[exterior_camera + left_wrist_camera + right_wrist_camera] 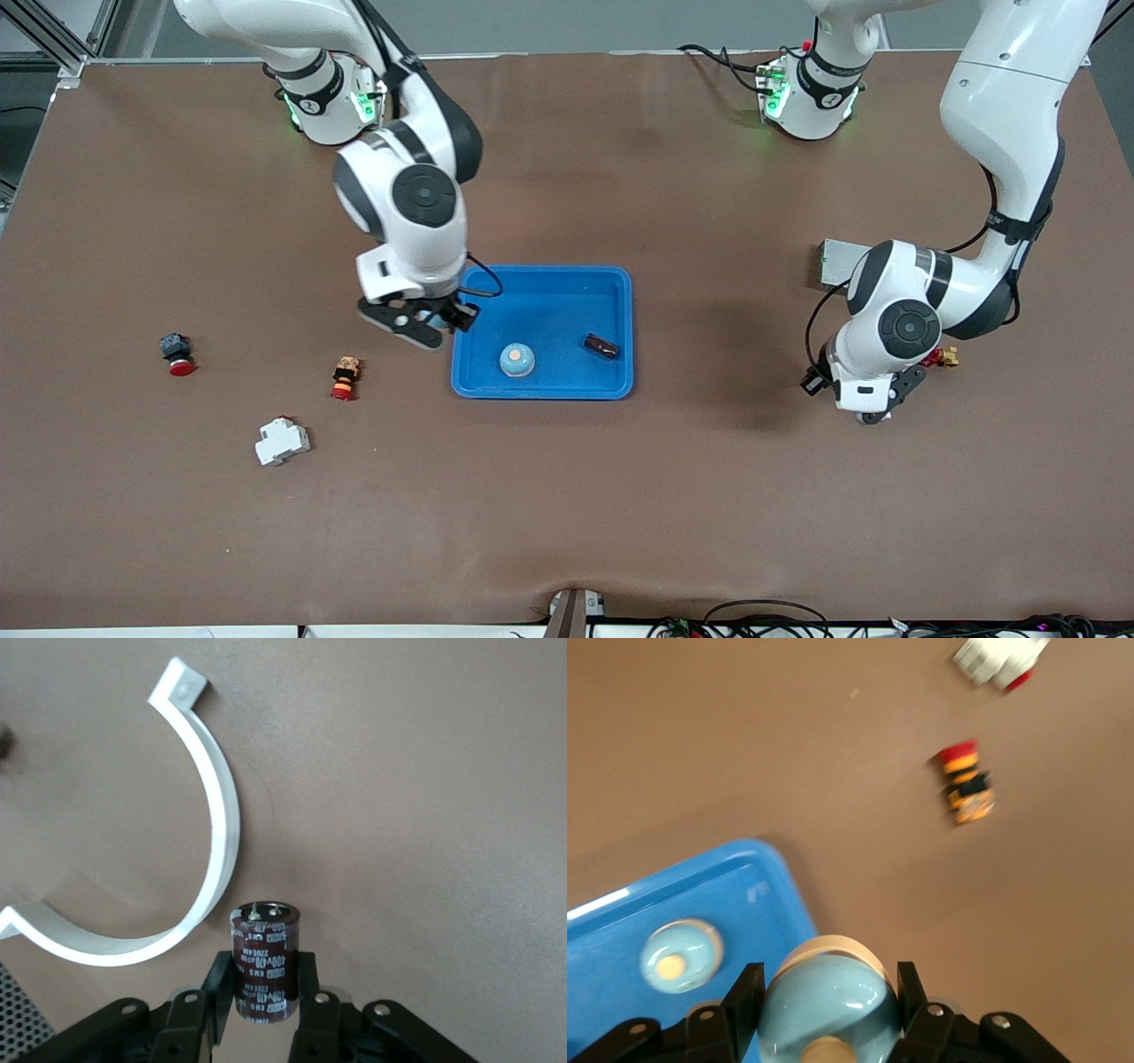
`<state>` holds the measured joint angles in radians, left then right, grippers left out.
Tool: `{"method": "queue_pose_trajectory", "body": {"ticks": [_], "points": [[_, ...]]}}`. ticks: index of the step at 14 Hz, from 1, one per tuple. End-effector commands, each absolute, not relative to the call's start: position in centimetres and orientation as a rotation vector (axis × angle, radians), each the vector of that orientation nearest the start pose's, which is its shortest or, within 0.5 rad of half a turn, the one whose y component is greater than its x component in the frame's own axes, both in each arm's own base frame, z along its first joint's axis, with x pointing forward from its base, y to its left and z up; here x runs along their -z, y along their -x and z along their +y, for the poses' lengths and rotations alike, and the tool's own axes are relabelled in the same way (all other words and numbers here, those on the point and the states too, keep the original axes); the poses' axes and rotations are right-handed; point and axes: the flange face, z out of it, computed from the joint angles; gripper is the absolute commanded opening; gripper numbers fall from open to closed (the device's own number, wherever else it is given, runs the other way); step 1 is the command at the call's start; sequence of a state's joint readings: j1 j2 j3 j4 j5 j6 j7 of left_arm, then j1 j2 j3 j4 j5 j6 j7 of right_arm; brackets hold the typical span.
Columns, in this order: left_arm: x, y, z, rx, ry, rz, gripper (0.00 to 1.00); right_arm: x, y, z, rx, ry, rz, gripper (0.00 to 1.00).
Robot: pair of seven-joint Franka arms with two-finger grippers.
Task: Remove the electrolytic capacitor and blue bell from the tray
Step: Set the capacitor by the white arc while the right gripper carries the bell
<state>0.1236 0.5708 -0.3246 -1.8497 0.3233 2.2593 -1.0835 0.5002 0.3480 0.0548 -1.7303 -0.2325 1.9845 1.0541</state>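
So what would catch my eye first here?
Probably the blue tray mid-table, with a pale bell and a dark part in it. The right gripper, over the tray's edge, grips a second bell; the left gripper, toward its arm's end, grips a dark capacitor.
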Motion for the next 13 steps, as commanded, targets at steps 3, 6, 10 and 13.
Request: {"method": "queue_pose_trajectory", "body": {"ticks": [3, 6, 10, 13], "points": [[-21.9, -62.6, -10.9, -0.057, 2.839, -1.03, 1.0, -40.8, -56.6, 19.8, 0.025, 3.281, 0.385, 0.0], [-25.0, -63.0, -12.0, -0.048, 2.831, -1.034, 1.0, -40.5, -57.5, 10.7, -0.01, 3.208, 0.229, 0.0], [-28.3, -62.3, -20.9, -0.023, 2.846, -1.177, 1.0, -37.1, -57.1, 2.5, 0.015, 3.188, 0.087, 0.0], [-28.8, -61.1, -29.6, 0.0, 2.864, -1.253, 1.0, -32.4, -55.6, -0.6, 0.071, 3.097, 0.09, 0.0]]}}
